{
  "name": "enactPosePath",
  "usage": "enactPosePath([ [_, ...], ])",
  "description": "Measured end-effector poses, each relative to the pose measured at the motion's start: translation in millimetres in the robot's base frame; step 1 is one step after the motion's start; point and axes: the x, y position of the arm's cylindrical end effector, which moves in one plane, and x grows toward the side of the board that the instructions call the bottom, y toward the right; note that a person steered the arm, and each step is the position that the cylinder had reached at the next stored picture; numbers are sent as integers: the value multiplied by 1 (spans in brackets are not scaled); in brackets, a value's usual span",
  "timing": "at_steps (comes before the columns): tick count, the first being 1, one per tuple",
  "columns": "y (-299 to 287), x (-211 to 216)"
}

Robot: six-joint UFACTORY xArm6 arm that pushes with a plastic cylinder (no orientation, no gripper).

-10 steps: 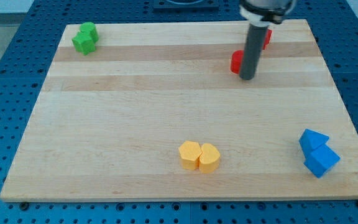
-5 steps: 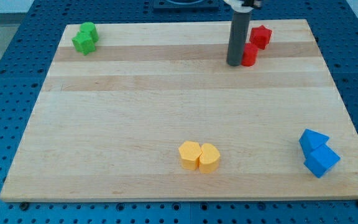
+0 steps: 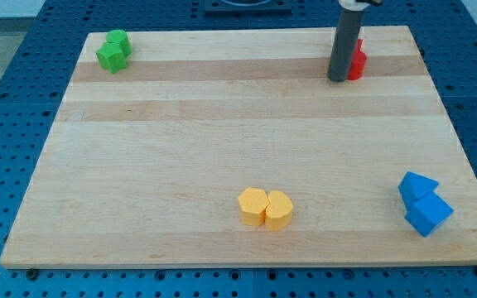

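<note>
- Red blocks (image 3: 356,61) sit at the far right of the wooden bench (image 3: 222,141), close to its far edge; the dark rod hides most of them, so their shapes and number cannot be made out.
- My tip (image 3: 337,79) rests on the bench just left of the red blocks, touching or very nearly touching them.
- This tool is a plain rod with nothing to open or close; it grips nothing and only presses sideways against the red blocks.
- Rod (image 3: 344,41) stands upright, running out of the view's top.
- Two green blocks (image 3: 113,50) lie pressed together in the far left corner, well apart from my tip; the farther one is round, the nearer one a star.
- Two yellow blocks (image 3: 266,207) sit side by side, touching, near the middle of the near edge; the left one is a hexagon, the right one a heart.
- Two blue blocks (image 3: 423,203) sit touching at the near right: the farther one looks like a triangle, the nearer one like a cube.
- Blue pegboard (image 3: 7,124) surrounds the bench on all sides.
</note>
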Motion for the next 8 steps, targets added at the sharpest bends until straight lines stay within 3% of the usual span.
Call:
enactPosePath([
  [8, 27, -16],
])
